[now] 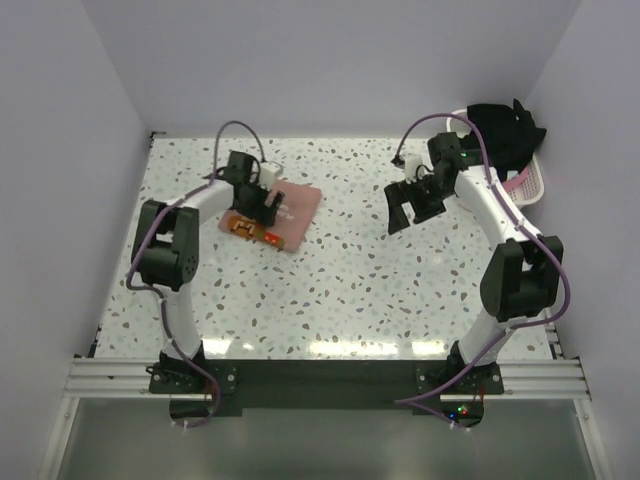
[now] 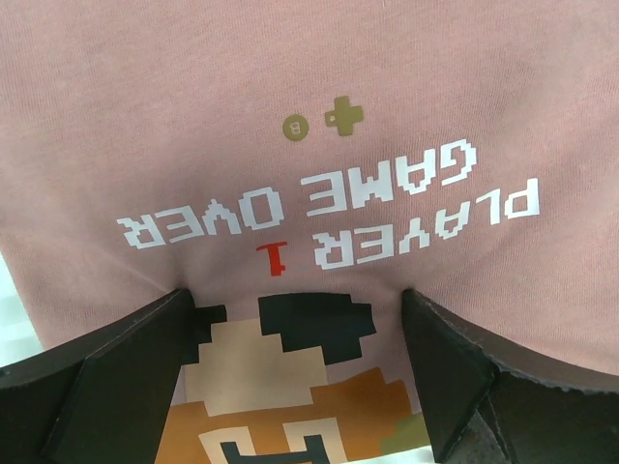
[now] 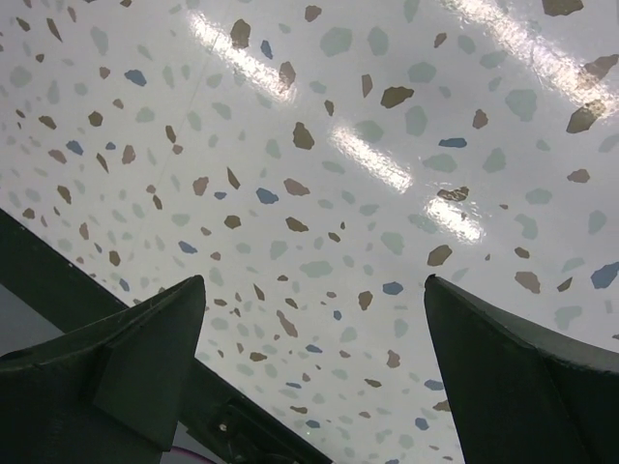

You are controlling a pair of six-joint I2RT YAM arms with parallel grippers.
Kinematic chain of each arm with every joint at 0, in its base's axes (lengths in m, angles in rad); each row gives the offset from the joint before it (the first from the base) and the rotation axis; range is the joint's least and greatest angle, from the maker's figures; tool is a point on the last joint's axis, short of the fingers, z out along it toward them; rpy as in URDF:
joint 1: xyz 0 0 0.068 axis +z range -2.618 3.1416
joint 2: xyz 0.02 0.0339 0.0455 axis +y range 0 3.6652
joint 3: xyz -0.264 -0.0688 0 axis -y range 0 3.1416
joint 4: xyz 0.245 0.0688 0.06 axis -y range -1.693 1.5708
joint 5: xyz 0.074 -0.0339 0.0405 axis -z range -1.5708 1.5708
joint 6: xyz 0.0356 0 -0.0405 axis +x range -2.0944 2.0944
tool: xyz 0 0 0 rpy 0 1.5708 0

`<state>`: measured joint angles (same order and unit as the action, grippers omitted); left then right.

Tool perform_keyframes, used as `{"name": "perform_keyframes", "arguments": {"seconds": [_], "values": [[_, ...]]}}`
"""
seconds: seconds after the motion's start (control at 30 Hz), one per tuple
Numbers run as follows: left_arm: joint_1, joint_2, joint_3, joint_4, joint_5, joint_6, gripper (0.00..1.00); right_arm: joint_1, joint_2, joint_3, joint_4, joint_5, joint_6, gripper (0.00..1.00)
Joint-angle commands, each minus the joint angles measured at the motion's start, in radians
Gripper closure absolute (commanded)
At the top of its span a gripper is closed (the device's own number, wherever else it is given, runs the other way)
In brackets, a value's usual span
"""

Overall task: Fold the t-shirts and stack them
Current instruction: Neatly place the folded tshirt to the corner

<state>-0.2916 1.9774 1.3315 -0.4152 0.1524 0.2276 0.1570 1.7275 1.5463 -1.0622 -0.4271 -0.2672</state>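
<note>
Left gripper (image 2: 295, 314), jaws wide open, over folded salmon-pink shirt (image 2: 193, 87) w/ pixel "GAME OVER" print. Right gripper (image 3: 314, 300) open above speckled table (image 3: 338, 145); black shirt (image 1: 498, 128) in basket (image 1: 532, 186).

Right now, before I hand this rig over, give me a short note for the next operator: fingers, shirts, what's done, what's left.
Left gripper: fingers open, over the printed front of the salmon-pink shirt, nothing held.
Right gripper: open, empty, above the table.
Salmon-pink shirt lies folded on the table, left of centre.
Black shirt and a bit of brighter pink cloth sit in the white basket, far right.
Done: one shirt looks folded. Left: basket shirts, then stacking.
</note>
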Motion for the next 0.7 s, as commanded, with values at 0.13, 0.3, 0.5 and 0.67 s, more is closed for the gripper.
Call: {"name": "perform_keyframes", "arguments": {"seconds": [0.13, 0.3, 0.5, 0.67], "values": [[0.411, 0.228, 0.164, -0.172, -0.151, 0.091, 0.06, -0.019, 0.018, 0.054, -0.005, 0.036, -0.04, 0.01], [0.494, 0.348, 0.348, -0.203, -0.185, 0.203, 0.05, -0.031, 0.024, 0.044, -0.004, 0.033, -0.038, 0.01], [0.54, 0.436, 0.463, -0.206, -0.197, 0.269, 0.05, -0.031, 0.029, 0.072, -0.025, 0.034, -0.043, 0.02], [0.546, 0.358, 0.54, -0.232, -0.094, 0.271, 0.0, -0.033, 0.026, 0.084, -0.039, 0.033, -0.046, 0.01]]}}
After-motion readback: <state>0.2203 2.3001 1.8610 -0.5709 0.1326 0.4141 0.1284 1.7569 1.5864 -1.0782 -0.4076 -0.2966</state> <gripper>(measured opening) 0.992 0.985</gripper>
